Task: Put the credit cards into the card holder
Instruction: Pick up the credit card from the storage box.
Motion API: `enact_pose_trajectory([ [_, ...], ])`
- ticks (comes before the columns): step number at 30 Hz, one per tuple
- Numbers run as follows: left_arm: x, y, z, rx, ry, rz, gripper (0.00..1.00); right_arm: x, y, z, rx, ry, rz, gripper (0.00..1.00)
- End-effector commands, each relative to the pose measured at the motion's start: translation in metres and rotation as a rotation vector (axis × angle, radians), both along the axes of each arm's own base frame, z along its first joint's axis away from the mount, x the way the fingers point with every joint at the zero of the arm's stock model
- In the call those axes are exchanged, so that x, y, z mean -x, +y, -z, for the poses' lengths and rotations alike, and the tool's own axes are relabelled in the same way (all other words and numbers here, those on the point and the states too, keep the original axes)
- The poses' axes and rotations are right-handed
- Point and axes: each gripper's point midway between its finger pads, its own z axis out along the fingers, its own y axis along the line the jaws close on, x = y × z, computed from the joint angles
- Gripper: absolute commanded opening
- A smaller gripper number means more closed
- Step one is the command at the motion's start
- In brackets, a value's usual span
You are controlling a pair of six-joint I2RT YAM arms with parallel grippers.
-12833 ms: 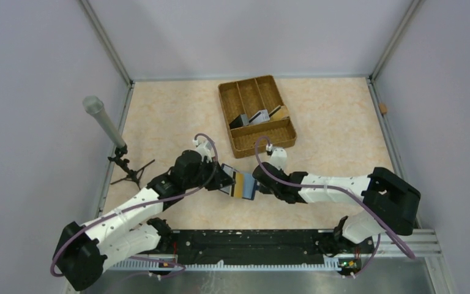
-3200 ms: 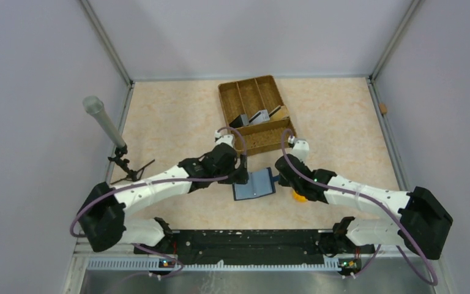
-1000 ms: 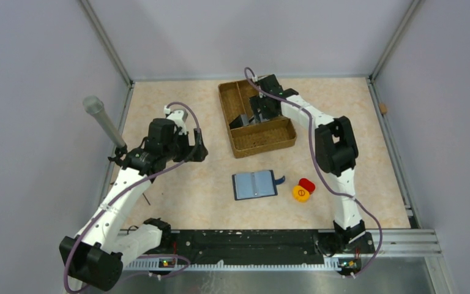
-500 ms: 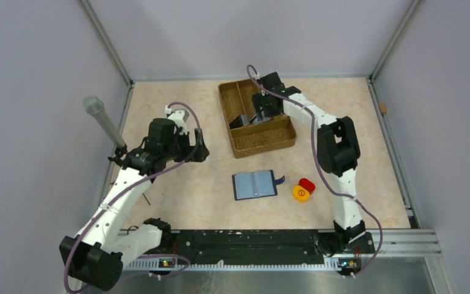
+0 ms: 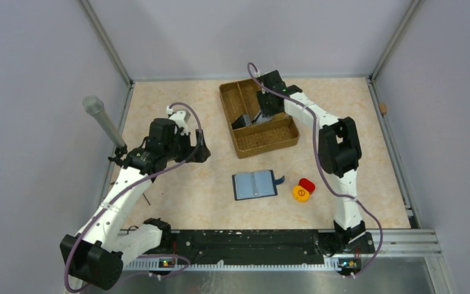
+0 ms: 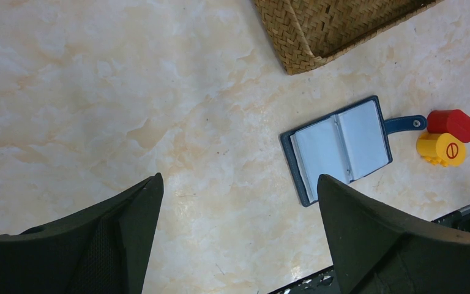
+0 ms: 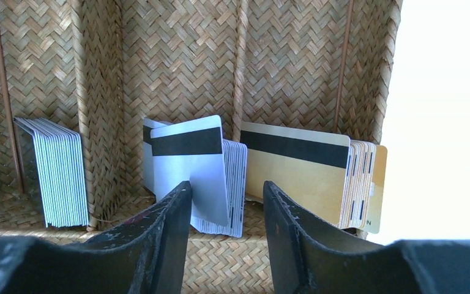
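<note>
Left wrist view: the left hand (image 6: pixel 238 184) hangs released above the worktop (image 6: pixel 98 92), where the card holder (image 6: pixel 343 150) lies open. Right hand (image 7: pixel 226 187) — down in the woven tray (image 7: pixel 177 49) — straddles a silver credit card (image 7: pixel 186 159); grip or not, cannot tell.

1. Top view: I get even, diffuse light, with only faint soft shadows on the counter (image 5: pixel 177 184). Sharp edge to edge.
2. Left wrist: bright, counter crisp, mild sheen. The dark left jaws at the bottom edge look slightly soft.
3. Right wrist: everything past the woven tray (image 7: pixel 183 55) wall is blown out white on the right. Tray interior is dimmer, cards (image 7: pixel 190 159) sharp.
</note>
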Motion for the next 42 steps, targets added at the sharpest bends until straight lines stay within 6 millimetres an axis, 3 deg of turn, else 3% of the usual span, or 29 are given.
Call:
enact_pose_trajectory([
  [1, -0.007, -0.004, -0.004, 0.019, -0.031, 0.014, 0.99, -0.012, -0.016, -0.053, -0.011, -0.103, 0.039, 0.41],
  [5, -0.006, -0.004, -0.003, 0.020, -0.027, 0.016, 0.99, -0.013, -0.016, -0.058, -0.012, -0.115, 0.040, 0.30],
  [15, -0.006, -0.005, -0.002, 0.024, -0.023, 0.021, 0.99, -0.019, -0.015, -0.078, -0.028, -0.160, 0.040, 0.29],
  [22, -0.006, -0.006, -0.001, 0.028, -0.017, 0.028, 0.99, -0.020, -0.013, -0.072, -0.019, -0.143, 0.031, 0.30],
  [26, -0.005, -0.007, -0.001, 0.031, -0.015, 0.031, 0.99, -0.019, -0.011, -0.070, -0.027, -0.140, 0.023, 0.12],
  [28, -0.005, -0.007, -0.001, 0.032, -0.015, 0.032, 0.99, -0.019, -0.008, -0.072, -0.041, -0.139, 0.011, 0.11],
  [36, -0.005, -0.009, -0.001, 0.036, -0.013, 0.038, 0.99, -0.018, -0.004, -0.057, -0.042, -0.106, -0.001, 0.12],
  [39, -0.005, -0.009, 0.000, 0.036, -0.012, 0.038, 0.99, -0.016, 0.000, -0.055, -0.064, -0.094, -0.012, 0.25],
  [42, -0.005, -0.009, 0.000, 0.037, -0.010, 0.040, 0.99, -0.014, 0.004, -0.049, -0.077, -0.081, -0.018, 0.44],
])
